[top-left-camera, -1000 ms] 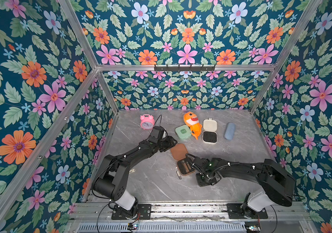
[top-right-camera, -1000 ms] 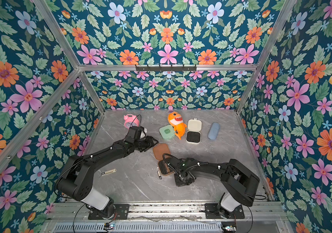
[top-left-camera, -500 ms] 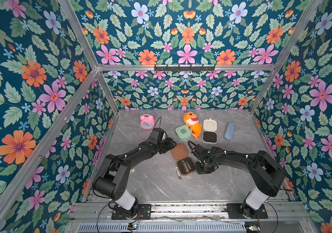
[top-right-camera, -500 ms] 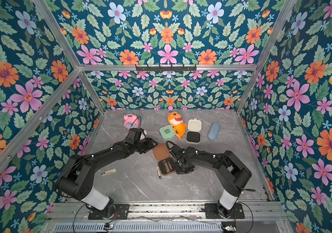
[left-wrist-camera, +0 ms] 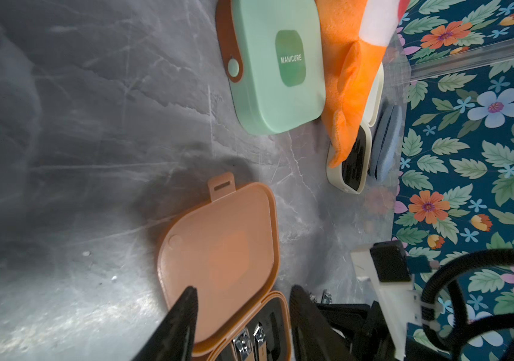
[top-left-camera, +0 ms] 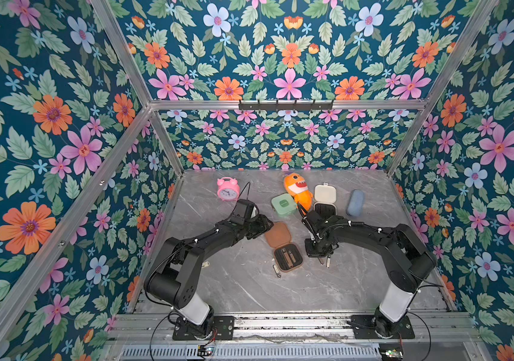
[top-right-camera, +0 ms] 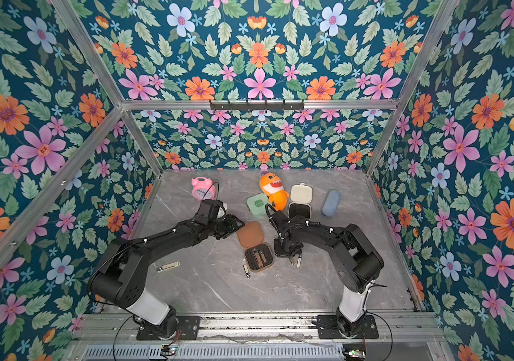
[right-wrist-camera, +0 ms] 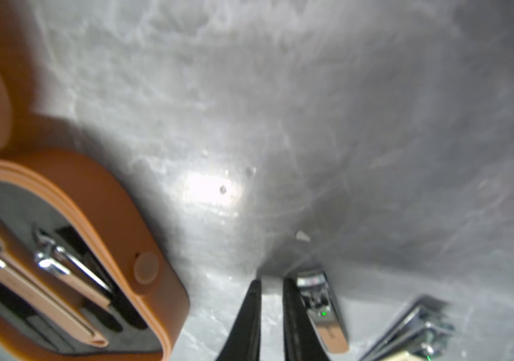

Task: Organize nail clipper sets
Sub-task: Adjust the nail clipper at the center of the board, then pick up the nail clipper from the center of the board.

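Brown case (top-left-camera: pixel 287 257) open, two clippers seated; others loose on surface (top-left-camera: pixel 249 290); left jaws parted, empty; right jaws nearly closed, seemingly empty.

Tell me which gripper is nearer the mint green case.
Left. The left gripper sits just in front of the mint green case, over the brown case's lid. The right gripper is farther off, by loose clippers.
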You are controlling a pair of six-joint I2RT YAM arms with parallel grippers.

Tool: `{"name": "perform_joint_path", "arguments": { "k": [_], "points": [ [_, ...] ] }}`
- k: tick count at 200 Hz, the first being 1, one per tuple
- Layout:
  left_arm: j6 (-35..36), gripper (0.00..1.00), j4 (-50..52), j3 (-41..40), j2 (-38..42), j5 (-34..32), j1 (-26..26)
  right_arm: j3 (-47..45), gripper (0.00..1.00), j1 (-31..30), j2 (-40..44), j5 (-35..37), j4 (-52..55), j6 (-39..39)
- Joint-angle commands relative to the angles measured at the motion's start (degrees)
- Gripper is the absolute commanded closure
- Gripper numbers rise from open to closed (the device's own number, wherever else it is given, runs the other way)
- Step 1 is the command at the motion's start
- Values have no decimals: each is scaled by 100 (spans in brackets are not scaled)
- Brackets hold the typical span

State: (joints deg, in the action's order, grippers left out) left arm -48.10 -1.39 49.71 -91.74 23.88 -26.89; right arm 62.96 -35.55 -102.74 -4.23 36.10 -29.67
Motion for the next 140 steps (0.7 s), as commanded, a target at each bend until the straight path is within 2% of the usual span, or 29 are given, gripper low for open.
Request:
{"name": "perform_joint_path", "arguments": {
  "k": [1, 33, 95, 140],
  "points": [
    [-47, 49, -115, -23, -20, 2, 7, 172, 81, 56, -51, 98, 53, 191],
    [-69, 49, -159, -47, -45, 3, 11, 441, 77, 136, -13, 114, 253, 347],
    [-92, 49, -235, -51, -126, 29, 9, 240, 57, 334, 186, 169, 398, 453],
    [-86, 49, -301, -49, -205, 71, 9, -14, 56, 329, 180, -81, 319, 440]
  ]
}}
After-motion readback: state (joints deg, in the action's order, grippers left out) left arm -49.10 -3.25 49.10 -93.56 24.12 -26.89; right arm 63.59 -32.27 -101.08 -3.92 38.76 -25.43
